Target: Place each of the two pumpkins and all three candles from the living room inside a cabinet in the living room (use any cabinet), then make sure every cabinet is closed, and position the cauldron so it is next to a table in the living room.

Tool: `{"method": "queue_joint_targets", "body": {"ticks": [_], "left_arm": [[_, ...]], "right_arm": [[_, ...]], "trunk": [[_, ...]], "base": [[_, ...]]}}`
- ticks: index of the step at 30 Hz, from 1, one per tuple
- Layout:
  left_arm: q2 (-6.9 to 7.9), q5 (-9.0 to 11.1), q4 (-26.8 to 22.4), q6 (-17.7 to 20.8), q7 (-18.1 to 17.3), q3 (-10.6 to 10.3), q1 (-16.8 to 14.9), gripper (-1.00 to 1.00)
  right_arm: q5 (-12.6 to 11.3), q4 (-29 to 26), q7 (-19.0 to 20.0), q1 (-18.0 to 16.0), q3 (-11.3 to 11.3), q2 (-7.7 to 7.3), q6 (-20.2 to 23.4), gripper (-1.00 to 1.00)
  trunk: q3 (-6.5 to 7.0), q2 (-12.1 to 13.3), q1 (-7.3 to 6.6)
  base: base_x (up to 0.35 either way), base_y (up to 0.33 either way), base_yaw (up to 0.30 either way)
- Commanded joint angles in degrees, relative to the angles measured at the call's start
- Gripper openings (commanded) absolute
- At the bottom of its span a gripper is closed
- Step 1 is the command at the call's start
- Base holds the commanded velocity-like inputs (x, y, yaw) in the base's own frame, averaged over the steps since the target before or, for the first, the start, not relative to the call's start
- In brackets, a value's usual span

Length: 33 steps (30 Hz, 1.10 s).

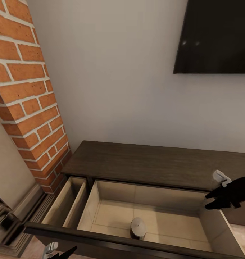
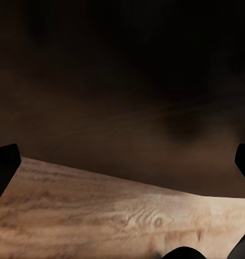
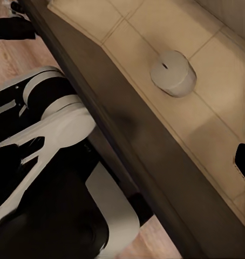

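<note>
Cabinet [image 1: 154,163] along the wall has its wide drawer [image 1: 111,201] pulled out, and one pale grey candle [image 1: 138,227] stands upright on the beige drawer floor near the dark front panel. Right gripper [image 1: 217,199] hovers over the drawer's right edge, empty; whether its jaws are apart I cannot tell. Left gripper [image 1: 59,251] sits low before the drawer front, jaws apart, empty. Brick fireplace [image 1: 25,90] stands left, a dark screen [image 1: 216,36] on the wall above.

One cabinet [image 1: 154,163] stands against the wall, with one drawer pulled open, with a wide compartment [image 1: 100,201] and a narrow compartment [image 1: 66,201] at the cabinet's left end. One candle [image 1: 138,228] (pale, short and round, a dark wick at its top) stands in the wide compartment near its front edge. One television [image 1: 216,36] hangs above, and one brick fireplace [image 1: 25,93] stands beside the cabinet.
</note>
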Motion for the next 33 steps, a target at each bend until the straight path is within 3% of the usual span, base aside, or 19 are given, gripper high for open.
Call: {"method": "queue_joint_targets", "body": {"ticks": [1, 9, 10, 17, 26, 33], "left_arm": [[-0.01, 0.3, 0.0, 0.6, -0.2, 0.1, 0.0, 1.0], [0.07, 0.2, 0.0, 0.7, 0.0, 0.1, 0.0, 1.0], [0.08, 0.2, 0.0, 0.7, 0.0, 0.1, 0.0, 1.0], [0.11, 0.3, 0.0, 0.7, -0.1, 0.1, 0.0, 1.0], [0.11, 0.4, 0.0, 0.7, -0.2, 0.1, 0.0, 1.0], [0.11, 0.4, 0.0, 0.7, -0.3, 0.1, 0.0, 1.0]], "right_arm": [[-0.2, 0.1, 0.6, -0.2, -0.1, -0.43, 0.3, 1.0], [-0.2, 0.9, 5.7, -0.2, -1.7, -5.1, -0.3, 1.0], [-0.2, 1.0, 6.5, -0.2, -1.8, -6.19, -0.6, 1.0], [-1.7, 1.3, 7.9, -0.2, -1.8, -11.02, -2.7, 1.0], [-3.6, 1.5, 8.1, -0.2, -1.8, -13.93, -3.6, 1.0], [-3.8, 2.4, 8.1, -0.2, -1.8, -14.45, -4.2, 1.0]], "trunk": [[-0.06, 0.0, -0.01], [-0.06, 0.0, -0.01], [-0.06, 0.0, -0.01], [-0.06, 0.0, -0.01], [-0.06, 0.0, -0.01], [-0.06, 0.0, -0.01]], "base": [[0.0, 0.0, 0.0], [0.0, 0.0, 0.0], [-0.009, 0.0, 0.0], [-0.192, 0.0, 0.0], [-0.334, 0.0, 0.0], [-0.349, 0.0, 0.0]]}}
